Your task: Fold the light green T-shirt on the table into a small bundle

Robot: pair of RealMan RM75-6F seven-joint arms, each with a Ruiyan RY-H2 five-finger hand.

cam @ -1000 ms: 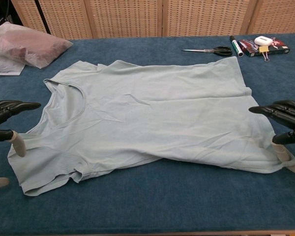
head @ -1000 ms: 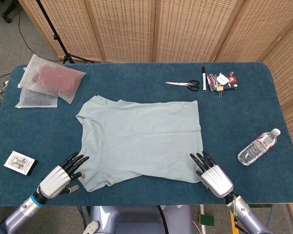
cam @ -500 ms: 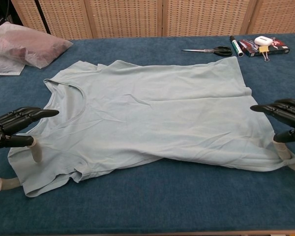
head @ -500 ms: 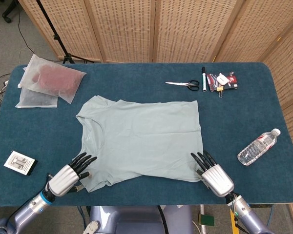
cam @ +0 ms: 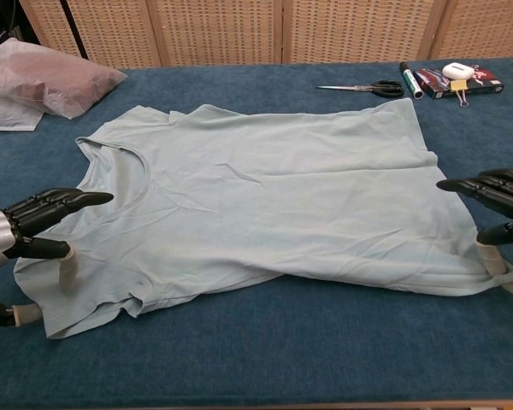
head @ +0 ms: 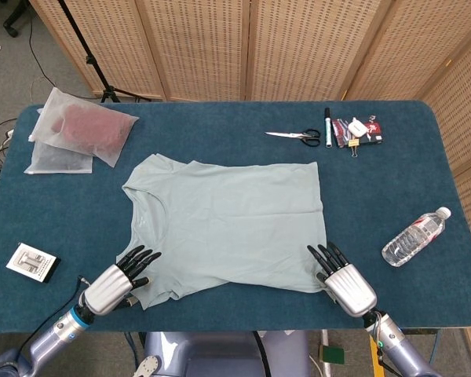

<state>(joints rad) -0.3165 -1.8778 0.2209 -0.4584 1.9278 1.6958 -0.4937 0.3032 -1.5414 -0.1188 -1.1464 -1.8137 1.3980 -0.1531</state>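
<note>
The light green T-shirt (head: 231, 224) (cam: 256, 205) lies spread flat on the blue table (head: 220, 118), collar to the left and hem to the right. My left hand (head: 118, 281) (cam: 30, 226) hovers at the near sleeve. Its fingers stretch out over the cloth and the thumb points down onto the sleeve's edge. At the near hem corner my right hand (head: 345, 284) (cam: 496, 201) has its fingers extended above the fabric and its thumb down by the corner. Only my right hand has cloth closed in it.
Clear bags with a red item (head: 82, 129) (cam: 51, 81) lie at the back left. Scissors (head: 296, 137) (cam: 368, 87), a marker (head: 328, 126) and small stationery (head: 361, 129) sit at the back right. A water bottle (head: 414, 236) lies far right, a small box (head: 32, 262) near left.
My left hand has slid right from beside the shirt until its fingers are over the near sleeve. The right hand and the shirt have barely moved.
</note>
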